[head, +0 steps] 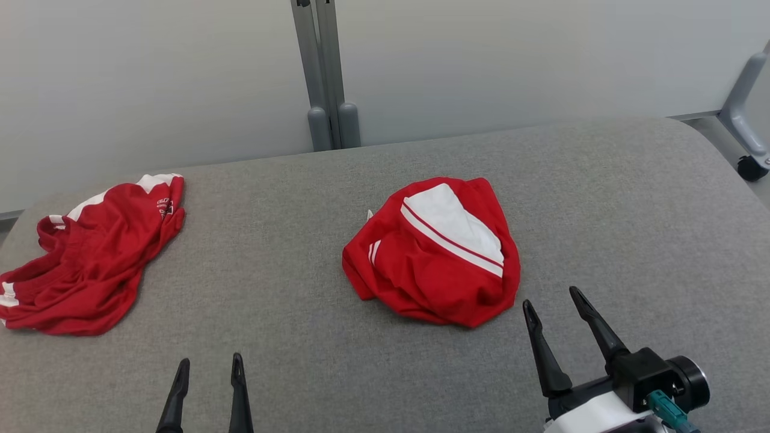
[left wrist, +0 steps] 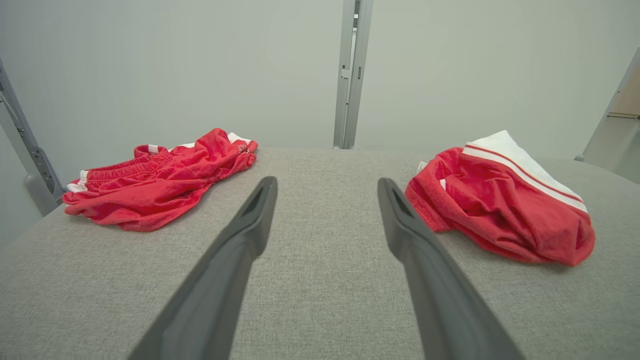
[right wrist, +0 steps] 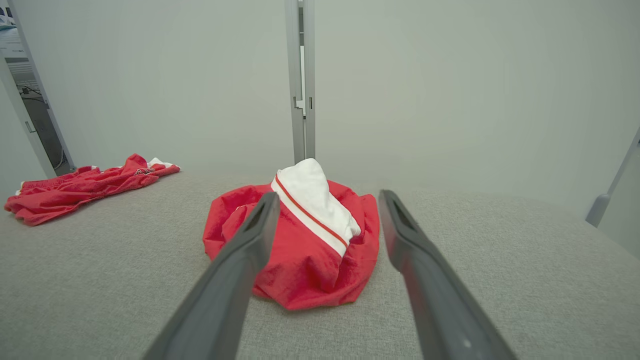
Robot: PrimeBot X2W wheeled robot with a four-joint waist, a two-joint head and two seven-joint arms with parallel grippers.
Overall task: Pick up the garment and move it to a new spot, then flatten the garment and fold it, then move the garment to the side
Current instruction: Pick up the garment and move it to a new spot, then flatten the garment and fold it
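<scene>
Right gripper (head: pixel 552 299) nearest, spread wide, empty, just short of crumpled red garment (head: pixel 433 264). Left gripper (head: pixel 207 364) open too. Pinch raised near edge, maybe single layer; lift clear of counter (head: pixel 301 198).

Our left gripper (left wrist: pixel 325 187) hangs low over the grey table (left wrist: pixel 320 280). Its two dark fingers (left wrist: pixel 250 225) are spread wide, and we see nothing between them but the table's cloth surface. Off to the right lies a bunched red garment (left wrist: pixel 500 215) with a white band on top, close beside the finger on that side. Well to the left lie crumpled red shorts (left wrist: pixel 160 187), near the far edge. Behind the table we see a pale wall (left wrist: pixel 175 65) and a grey metal post (left wrist: pixel 350 75).
</scene>
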